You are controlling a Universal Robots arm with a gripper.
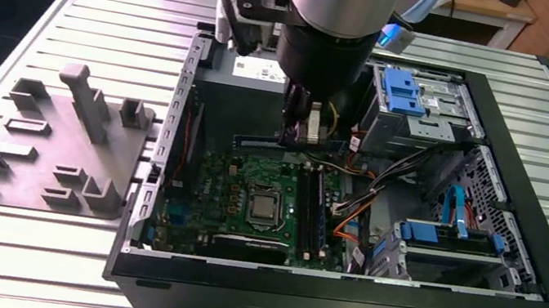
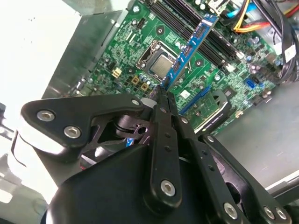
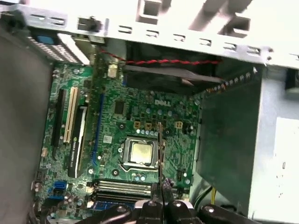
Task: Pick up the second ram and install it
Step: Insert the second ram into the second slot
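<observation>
gripper (image 2: 161, 92) clenched on second ram (image 2: 189, 46) | ram edge-on over motherboard (image 2: 121, 51) | inside open computer case (image 1: 521, 267)

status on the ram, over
Gripper shut on the second ram. Ram held over the green board, not seated. Cables lie close beside the sockets.

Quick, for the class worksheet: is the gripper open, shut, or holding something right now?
Gripper: shut on the second ram, which it holds over the green motherboard inside the open computer case.
</observation>
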